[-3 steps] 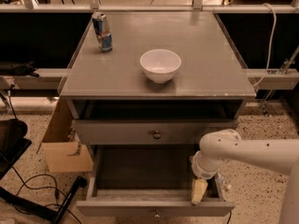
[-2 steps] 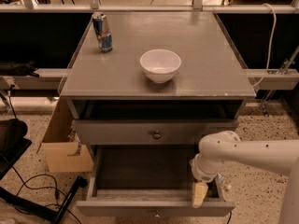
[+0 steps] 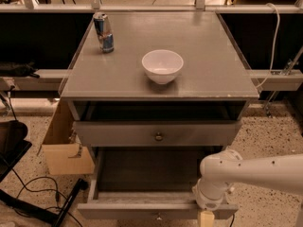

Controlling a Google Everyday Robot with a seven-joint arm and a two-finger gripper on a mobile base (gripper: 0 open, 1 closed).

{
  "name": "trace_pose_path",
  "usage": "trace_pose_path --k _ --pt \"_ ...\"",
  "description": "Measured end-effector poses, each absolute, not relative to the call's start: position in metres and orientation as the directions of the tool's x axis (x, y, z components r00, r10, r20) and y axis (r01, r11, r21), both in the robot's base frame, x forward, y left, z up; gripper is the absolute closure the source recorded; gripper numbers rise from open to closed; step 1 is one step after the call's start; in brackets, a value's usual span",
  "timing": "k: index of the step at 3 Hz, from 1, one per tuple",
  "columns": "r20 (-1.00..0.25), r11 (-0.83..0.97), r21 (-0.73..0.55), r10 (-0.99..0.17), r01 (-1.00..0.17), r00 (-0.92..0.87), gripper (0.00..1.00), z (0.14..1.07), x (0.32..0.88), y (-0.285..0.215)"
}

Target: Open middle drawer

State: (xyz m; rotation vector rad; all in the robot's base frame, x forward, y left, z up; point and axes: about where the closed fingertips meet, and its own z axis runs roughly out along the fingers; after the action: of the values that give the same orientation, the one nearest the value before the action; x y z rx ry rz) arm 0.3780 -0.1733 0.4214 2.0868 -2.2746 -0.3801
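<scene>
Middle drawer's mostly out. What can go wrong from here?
1. The gripper sits low by the front of the middle drawer, right of its knob; off-centre pulling may skew it.
2. The drawer is already far out; more pull might bring it right out.

Speckled floor [image 3: 277, 138], cardboard box [image 3: 66, 152] at left

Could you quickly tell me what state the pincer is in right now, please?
Pincer: cannot be told; it sits at the front edge of the pulled-out drawer.
</scene>
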Motion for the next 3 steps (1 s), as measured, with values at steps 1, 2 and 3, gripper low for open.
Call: trace_pose_path --k 1,2,3 --pt "-0.117 0.099 0.276 -0.984 -0.956 -0.136 0.19 0.3961 0.3313 -0.1988" --pt "-0.112 0.103 0.291 -0.984 -0.951 -0.141 0.41 0.3952 0.3241 -0.2" --pt "-0.112 0.103 0.291 -0.984 -0.951 -0.141 0.65 0.3994 0.3293 -0.1981"
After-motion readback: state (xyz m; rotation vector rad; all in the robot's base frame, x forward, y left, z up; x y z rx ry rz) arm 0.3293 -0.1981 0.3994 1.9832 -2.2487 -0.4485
